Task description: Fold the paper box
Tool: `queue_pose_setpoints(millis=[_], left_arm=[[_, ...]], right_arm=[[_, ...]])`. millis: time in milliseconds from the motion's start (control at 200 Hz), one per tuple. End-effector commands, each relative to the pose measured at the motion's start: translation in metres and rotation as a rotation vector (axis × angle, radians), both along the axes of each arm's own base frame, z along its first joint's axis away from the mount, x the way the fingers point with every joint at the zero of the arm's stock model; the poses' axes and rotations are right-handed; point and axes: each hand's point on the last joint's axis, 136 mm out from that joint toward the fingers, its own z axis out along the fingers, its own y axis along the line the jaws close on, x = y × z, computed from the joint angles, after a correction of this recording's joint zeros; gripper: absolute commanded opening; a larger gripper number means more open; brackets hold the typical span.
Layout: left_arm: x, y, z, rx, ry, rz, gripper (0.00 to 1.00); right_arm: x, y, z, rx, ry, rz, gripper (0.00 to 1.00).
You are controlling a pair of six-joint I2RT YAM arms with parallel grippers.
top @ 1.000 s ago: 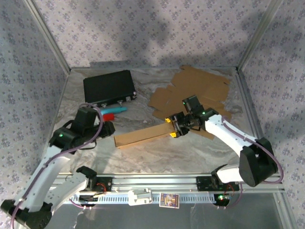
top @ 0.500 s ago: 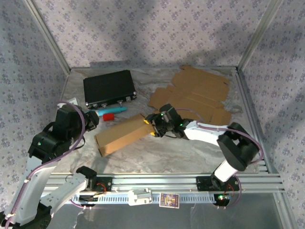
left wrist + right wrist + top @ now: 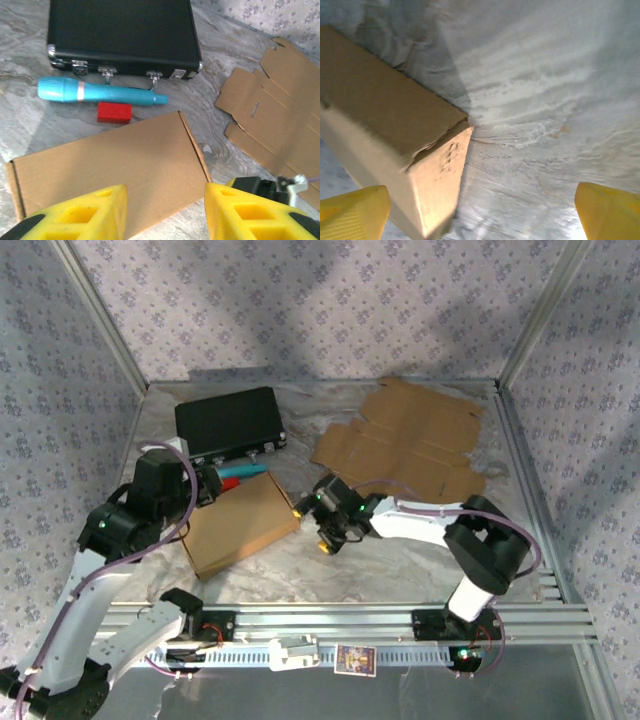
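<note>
The folded paper box (image 3: 240,525) is a closed brown cardboard carton lying flat on the table, left of centre. My left gripper (image 3: 207,486) hovers over its far left corner. In the left wrist view the yellow fingers (image 3: 75,215) of my left gripper (image 3: 165,215) stand apart above the box's broad top (image 3: 115,170), holding nothing. My right gripper (image 3: 312,527) is wide open just off the box's right end. The right wrist view puts the box's corner (image 3: 395,150) between the spread fingers of my right gripper (image 3: 480,215), untouched.
A black case (image 3: 228,422) lies at the back left, with a teal pen (image 3: 243,469) and a small red block (image 3: 114,112) in front of it. Flat unfolded cardboard (image 3: 410,440) covers the back right. Metal frame rails line the table's edges.
The right gripper carried the box leftward, laid it flat and opened off it. The left arm rose a little.
</note>
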Motion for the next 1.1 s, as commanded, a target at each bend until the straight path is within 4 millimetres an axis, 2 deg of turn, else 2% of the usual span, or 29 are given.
queue_pose_setpoints(millis=[0,30,130,180,250,430,550,680,929,1094], left_arm=[[0.013,-0.029,-0.001,-0.089,-0.015,-0.086,0.44],[0.014,-0.035,-0.004,-0.107,-0.001,-0.101,0.45],[0.020,-0.059,-0.015,-0.212,0.060,-0.174,0.45],[0.019,-0.065,-0.025,-0.237,0.118,-0.178,0.44],[0.016,-0.066,-0.035,-0.229,0.179,-0.175,0.42],[0.009,-0.059,-0.037,-0.216,0.162,-0.169,0.41],[0.002,-0.056,-0.037,-0.216,0.169,-0.167,0.41],[-0.005,-0.053,-0.038,-0.215,0.181,-0.171,0.41],[-0.010,-0.050,-0.045,-0.202,0.200,-0.169,0.41],[-0.011,-0.054,-0.048,-0.224,0.220,-0.173,0.41]], right_arm=[[0.025,-0.013,0.063,-0.167,-0.247,0.344,0.90],[0.028,-0.010,0.068,-0.209,-0.296,0.467,0.88],[0.023,0.000,0.050,-0.250,-0.286,0.803,0.77],[0.023,0.006,0.039,-0.226,-0.274,0.902,0.71],[0.027,0.016,0.033,-0.189,-0.277,0.959,0.69],[0.041,0.035,0.021,-0.204,-0.242,0.996,0.69],[0.041,0.047,0.008,-0.194,-0.232,0.988,0.68],[0.031,0.063,-0.003,-0.161,-0.205,0.977,0.64],[0.013,0.114,0.003,-0.042,-0.187,0.903,0.47],[0.012,0.127,0.015,-0.002,-0.166,0.821,0.46]])
